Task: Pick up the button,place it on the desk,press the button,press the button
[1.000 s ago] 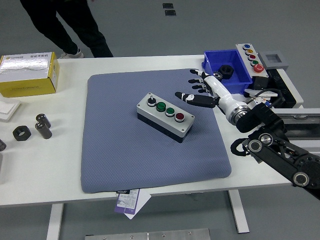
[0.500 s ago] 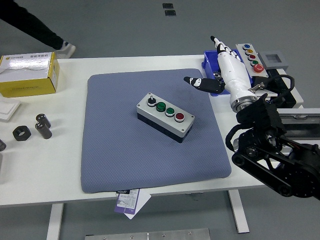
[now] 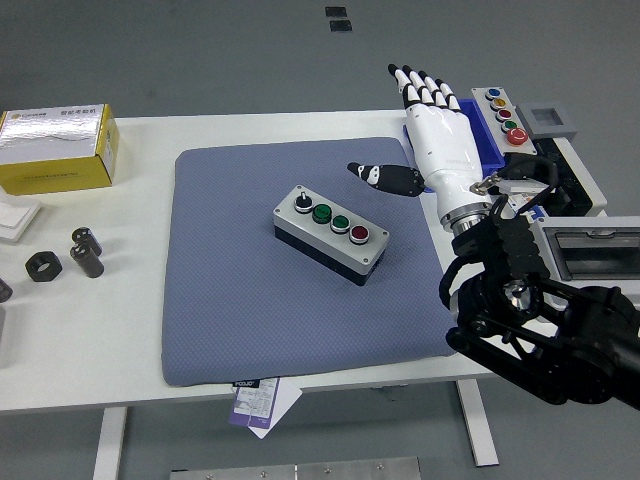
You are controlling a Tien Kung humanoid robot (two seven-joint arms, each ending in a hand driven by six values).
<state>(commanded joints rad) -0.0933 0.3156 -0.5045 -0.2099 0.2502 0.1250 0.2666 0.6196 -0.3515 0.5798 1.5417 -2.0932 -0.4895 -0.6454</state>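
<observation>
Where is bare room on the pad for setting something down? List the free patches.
The blue pad is bare all round the button box: a wide strip near the front edge, and another along its left side. The right edge is crowded by the raised right hand and blue bin.
</observation>
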